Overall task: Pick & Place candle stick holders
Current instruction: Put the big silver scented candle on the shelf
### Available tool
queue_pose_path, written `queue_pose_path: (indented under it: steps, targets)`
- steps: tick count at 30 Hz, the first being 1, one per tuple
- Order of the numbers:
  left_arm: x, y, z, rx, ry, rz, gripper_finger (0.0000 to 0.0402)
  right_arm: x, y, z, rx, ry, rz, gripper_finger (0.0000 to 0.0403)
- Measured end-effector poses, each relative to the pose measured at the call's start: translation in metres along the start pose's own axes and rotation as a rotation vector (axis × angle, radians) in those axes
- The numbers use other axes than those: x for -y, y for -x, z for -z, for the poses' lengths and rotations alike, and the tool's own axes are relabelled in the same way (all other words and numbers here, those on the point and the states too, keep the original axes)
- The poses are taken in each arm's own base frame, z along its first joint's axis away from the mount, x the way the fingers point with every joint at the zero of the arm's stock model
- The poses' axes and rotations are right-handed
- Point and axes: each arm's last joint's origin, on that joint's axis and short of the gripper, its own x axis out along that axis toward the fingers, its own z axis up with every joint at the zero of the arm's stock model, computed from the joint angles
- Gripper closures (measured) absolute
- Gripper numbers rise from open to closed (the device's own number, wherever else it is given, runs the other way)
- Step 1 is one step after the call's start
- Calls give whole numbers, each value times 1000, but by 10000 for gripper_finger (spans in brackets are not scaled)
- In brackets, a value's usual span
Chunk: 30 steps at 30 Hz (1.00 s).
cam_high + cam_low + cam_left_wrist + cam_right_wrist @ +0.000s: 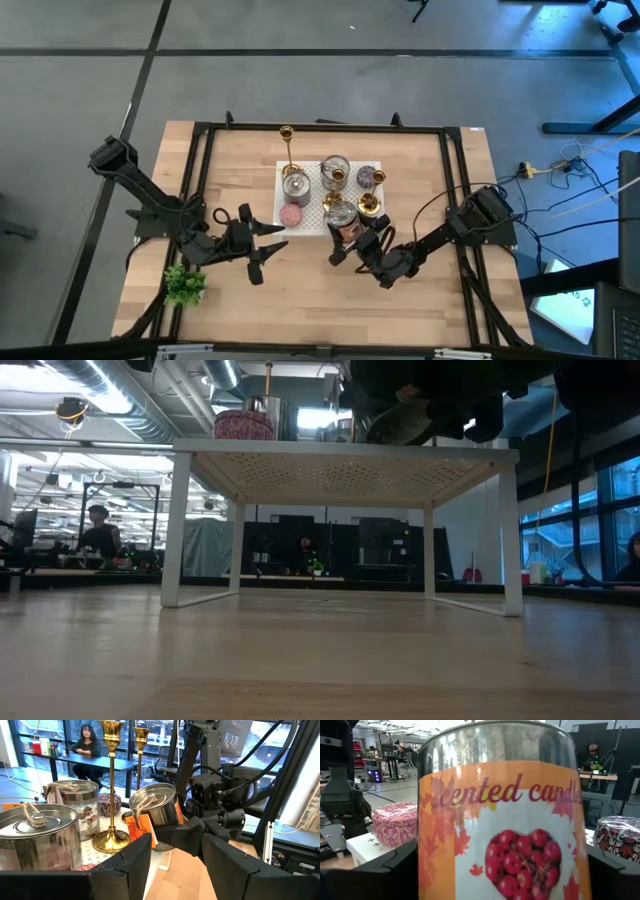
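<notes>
Three gold candle stick holders stand on their round bases on a white raised rack [312,225]: a tall one [287,145] at its far left, two shorter ones [337,176] [369,205]. The left wrist view shows two of them [111,785] [141,750]. My right gripper [345,238] is at the rack's near right corner, shut on a silver scented-candle tin [500,820] with an orange label. My left gripper [270,248] hovers open and holds nothing, left of the rack's near edge, pointing at the tin [155,807]. My right gripper pinches the tin's round side wall [427,865] between its two fingers, one on each side. The fingers come in level from the table's near right. The tin is tilted in the hold; whether its bottom touches the rack I cannot tell.
Two more silver tins [295,185] [335,163], a pink candle [291,215] and a purple one [371,177] crowd the rack. A green plant [185,285] sits at the near left corner. Black frame rails [200,180] border the table. A person [87,745] sits beyond.
</notes>
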Motion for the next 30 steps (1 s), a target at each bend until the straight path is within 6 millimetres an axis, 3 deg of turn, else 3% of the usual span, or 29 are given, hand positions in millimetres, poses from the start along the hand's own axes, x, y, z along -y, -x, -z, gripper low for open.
queue_pose_path:
  steps: [18, 25, 30]
  targets:
    - [1, 0, 0, -5, -1, 18, 228, 0, 0, 0, -1, 1, 4, 36]
    - [0, 0, 0, -6, -3, 18, 228, 0, 0, 0, -3, 1, 14, 49]
    - [0, 0, 0, -6, -3, 18, 228, 0, 0, 0, -3, -1, 14, 34]
